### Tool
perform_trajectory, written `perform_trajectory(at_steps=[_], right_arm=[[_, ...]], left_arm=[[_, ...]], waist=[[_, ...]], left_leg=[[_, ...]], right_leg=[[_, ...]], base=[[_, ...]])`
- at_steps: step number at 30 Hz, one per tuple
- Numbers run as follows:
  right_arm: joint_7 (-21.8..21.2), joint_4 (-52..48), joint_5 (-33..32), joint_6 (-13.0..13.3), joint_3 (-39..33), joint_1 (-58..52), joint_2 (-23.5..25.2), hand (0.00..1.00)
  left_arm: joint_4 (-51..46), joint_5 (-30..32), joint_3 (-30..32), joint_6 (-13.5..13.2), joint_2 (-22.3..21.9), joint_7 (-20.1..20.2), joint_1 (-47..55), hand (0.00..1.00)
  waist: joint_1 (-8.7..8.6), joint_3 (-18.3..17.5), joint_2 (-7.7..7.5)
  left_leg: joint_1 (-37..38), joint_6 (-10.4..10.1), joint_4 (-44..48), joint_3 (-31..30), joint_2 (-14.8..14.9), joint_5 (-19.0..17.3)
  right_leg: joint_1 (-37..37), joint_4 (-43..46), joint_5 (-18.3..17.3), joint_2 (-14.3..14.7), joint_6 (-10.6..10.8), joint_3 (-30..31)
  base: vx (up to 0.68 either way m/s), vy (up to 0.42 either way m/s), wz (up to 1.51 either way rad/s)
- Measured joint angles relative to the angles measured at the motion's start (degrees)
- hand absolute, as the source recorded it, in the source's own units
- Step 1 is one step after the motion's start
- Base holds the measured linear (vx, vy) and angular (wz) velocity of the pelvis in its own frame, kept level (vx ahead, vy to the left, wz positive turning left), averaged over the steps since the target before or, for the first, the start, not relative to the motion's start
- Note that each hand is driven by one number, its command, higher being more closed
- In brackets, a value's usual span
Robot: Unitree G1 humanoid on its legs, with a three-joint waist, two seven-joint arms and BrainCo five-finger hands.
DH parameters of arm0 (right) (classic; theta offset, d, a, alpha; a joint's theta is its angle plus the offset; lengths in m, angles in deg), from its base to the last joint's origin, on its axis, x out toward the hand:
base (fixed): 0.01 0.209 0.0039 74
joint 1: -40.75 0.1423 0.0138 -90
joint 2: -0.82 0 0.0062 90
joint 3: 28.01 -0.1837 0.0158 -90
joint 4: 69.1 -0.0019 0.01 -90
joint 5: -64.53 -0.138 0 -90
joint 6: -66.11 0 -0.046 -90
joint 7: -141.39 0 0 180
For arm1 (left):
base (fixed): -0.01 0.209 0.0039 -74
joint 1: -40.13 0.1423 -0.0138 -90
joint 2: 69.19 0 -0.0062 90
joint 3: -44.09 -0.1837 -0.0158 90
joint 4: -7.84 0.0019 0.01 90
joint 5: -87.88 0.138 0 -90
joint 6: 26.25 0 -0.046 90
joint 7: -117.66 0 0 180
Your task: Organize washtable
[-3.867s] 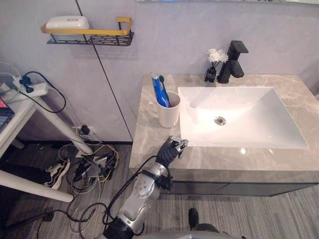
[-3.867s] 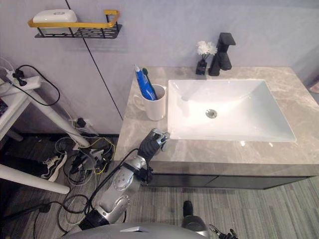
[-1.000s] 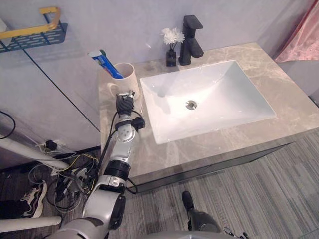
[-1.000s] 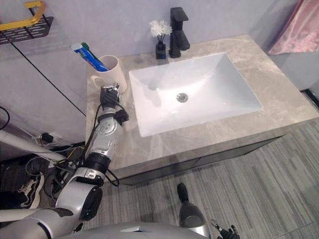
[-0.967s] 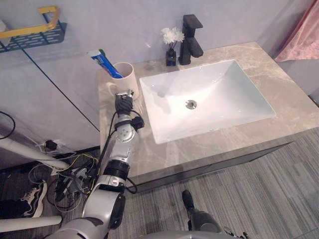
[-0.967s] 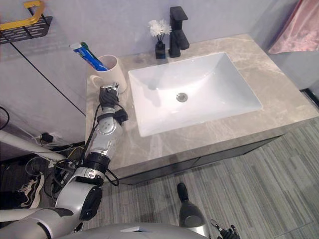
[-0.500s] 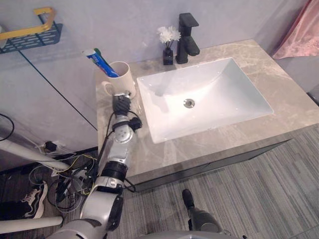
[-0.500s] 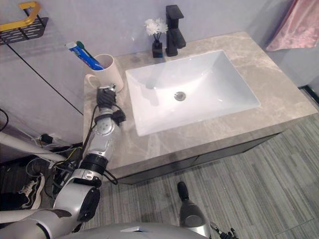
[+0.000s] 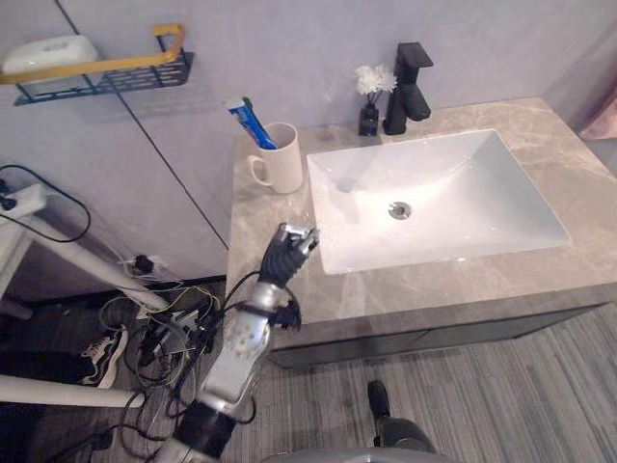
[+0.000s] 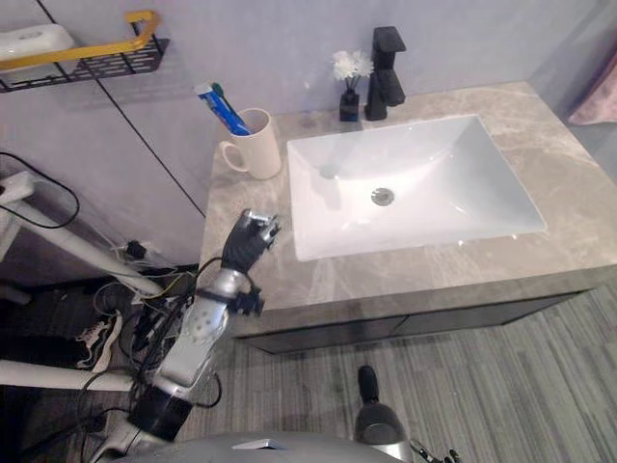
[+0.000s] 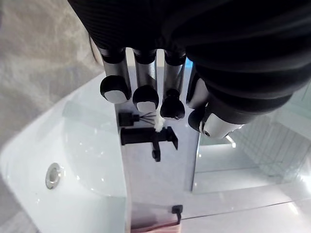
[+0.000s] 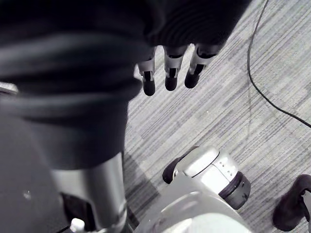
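the lower parts of the toothpaste tube [image 9: 255,127] and the green toothbrush [image 10: 219,93] are hiding inside the cream mug [image 9: 281,172]. the mug is standing at the back left corner of the washtable [image 9: 262,217], just beside the white sink [image 9: 463,169]. the left hand [image 9: 285,249] is hovering over the front left part, fingers relaxed and grasping nothing; whether it is touching the stone, i cannot tell. the right hand [image 12: 167,73] is hanging released above the grey striped floor [image 12: 218,111]. a black faucet [image 9: 409,82] and a small flower vase [image 9: 369,114] are standing at the back edge. a wall shelf [image 9: 106,72] is carrying a white soap box [image 9: 48,53].
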Motion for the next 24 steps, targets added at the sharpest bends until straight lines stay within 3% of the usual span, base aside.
perform_trajectory(at_steps=[4,9,12,17,22,24], right_arm=[[-0.4,0.4,0.0,0.0,2.3,-0.1,-1.0,0.00],[-0.8,0.6,0.0,-0.1,2.3,-0.3,-1.2,0.00],[-1.3,0.6,0.1,-0.1,2.3,0.6,-1.3,0.00],[-2.0,0.6,0.2,-0.2,3.3,1.4,-1.1,0.00],[-1.9,1.5,0.2,-1.4,3.2,2.1,-0.7,0.00],[-1.7,2.2,0.5,-1.4,3.2,2.5,-0.7,0.00]], left_arm=[[-3.0,-0.1,11.8,-1.4,-0.5,0.4,7.6,1.00],[-0.9,2.9,23.3,-1.3,-1.4,-2.5,15.5,1.00],[12.0,10.1,31.0,0.6,-2.9,-5.2,16.7,1.00],[33.6,13.1,35.5,5.5,-4.4,-6.1,16.6,1.00],[58.3,14.0,35.5,8.4,-5.9,-5.2,14.3,1.00],[62.0,14.0,35.3,8.8,-6.9,-4.3,14.3,1.00]], waist=[[0.91,-0.3,-0.07],[2.44,-0.7,-0.64],[3.08,-1.7,-1.39],[3.06,-2.8,-2.81],[2.98,-2.8,-3.75],[2.98,-2.7,-3.96]], left_leg=[[0.0,0.0,0.1,-1.0,0.1,0.0],[0.1,0.1,0.1,-2.4,0.1,0.0],[0.4,0.1,0.2,-3.2,0.1,0.0],[1.1,0.1,0.3,-3.3,0.0,0.0],[2.5,0.1,0.2,-3.4,-0.1,0.0],[2.8,0.1,0.0,-3.2,0.0,0.0]], right_leg=[[0.7,0.0,-0.1,-0.1,-0.1,-0.9],[1.7,0.0,-0.5,-0.1,0.1,-2.3],[2.3,0.0,-0.8,-0.3,0.1,-3.0],[3.0,0.0,-0.9,-0.4,0.2,-3.2],[4.4,0.0,-1.1,-0.5,0.4,-3.2],[4.7,0.0,-1.2,-0.5,0.4,-3.1]], base=[[-0.02,-0.005,0.12],[0.00,-0.010,0.15],[0.03,0.009,0.11],[0.01,0.002,0.01],[-0.01,0.002,0.00],[-0.03,0.000,-0.04]])
